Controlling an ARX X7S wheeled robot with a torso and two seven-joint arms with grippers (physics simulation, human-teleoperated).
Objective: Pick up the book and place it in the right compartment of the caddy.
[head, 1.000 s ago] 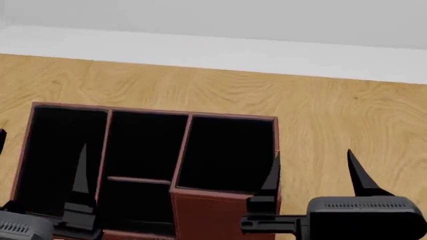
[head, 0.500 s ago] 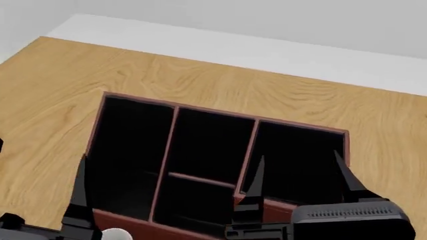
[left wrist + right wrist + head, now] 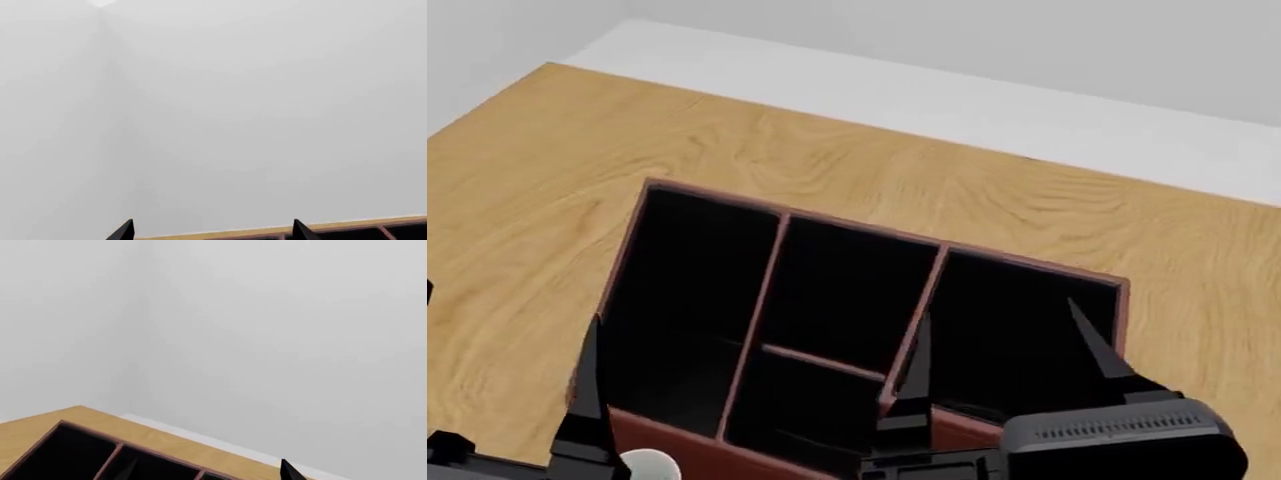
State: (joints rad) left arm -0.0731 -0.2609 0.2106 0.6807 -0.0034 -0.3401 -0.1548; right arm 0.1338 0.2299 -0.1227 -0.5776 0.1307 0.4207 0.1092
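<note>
The caddy is a reddish-brown box with black lining on the wooden table. Its right compartment is squarish with taller walls and looks empty. My right gripper is open, with its fingertips spread over that compartment and nothing between them. My left gripper is open at the caddy's near left corner, with one finger showing. Both wrist views show wide-apart fingertips, the left gripper and the right gripper, with the caddy's rim beyond. The book is out of view.
The caddy also has a long left section and a middle section split by a crossbar. A small white rounded thing shows at the bottom edge by the left gripper. The wooden table ends at a pale wall behind.
The head view has swung, so the caddy now sits skewed and further right in it. My right gripper's fingers have moved from beside the caddy's right wall to over the right compartment. Both grippers stayed open.
</note>
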